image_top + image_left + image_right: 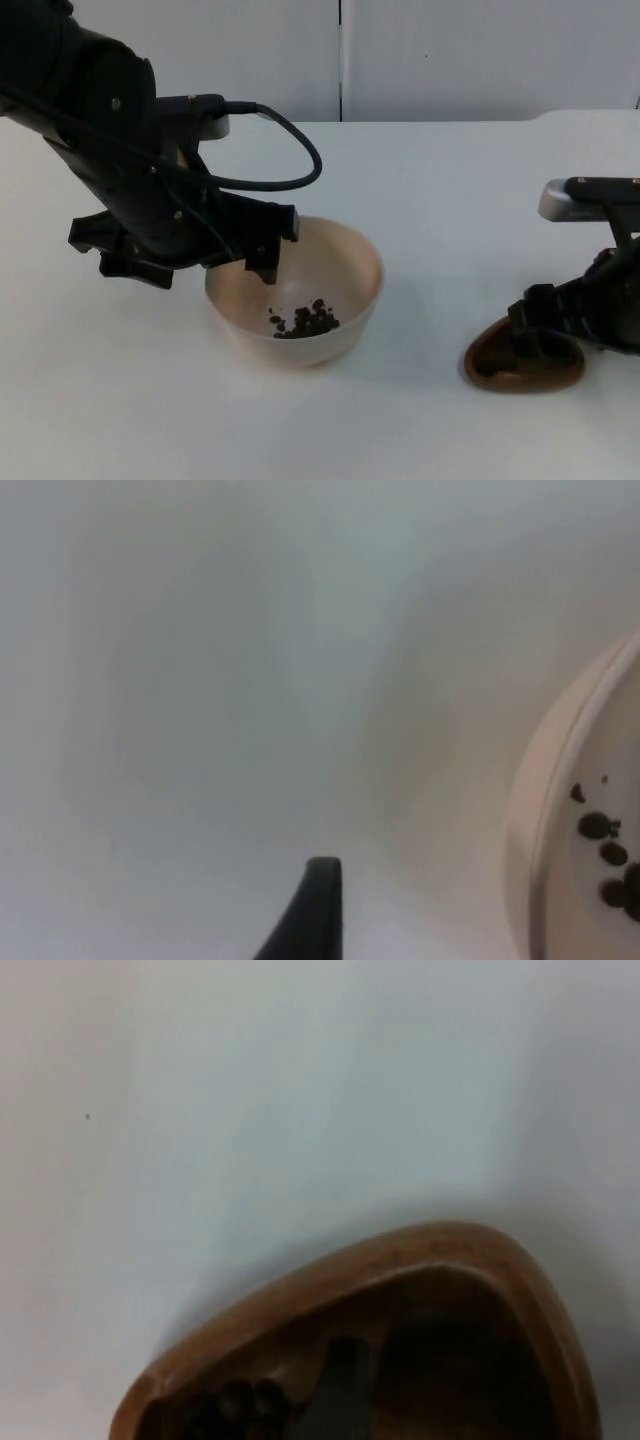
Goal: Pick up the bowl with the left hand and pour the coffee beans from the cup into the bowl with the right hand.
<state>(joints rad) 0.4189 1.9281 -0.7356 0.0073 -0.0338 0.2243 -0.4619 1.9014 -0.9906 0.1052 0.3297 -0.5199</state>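
A cream bowl [350,262] stands on the white table near the middle, with a small heap of coffee beans [305,320] in it. My left gripper [200,268] hangs open over the bowl's left rim, one finger dipping inside the bowl. In the left wrist view its fingertip [318,910] is apart from the bowl's rim [560,800], and beans [600,840] show inside. At the right, my right gripper [545,322] is part open at the rim of a brown wooden cup [520,372] resting on the table. A finger [340,1390] reaches inside the cup [400,1260], beside a few beans [235,1405].
The grey partition wall [450,50] runs along the table's far edge. Bare white table [430,200] lies between the bowl and the cup.
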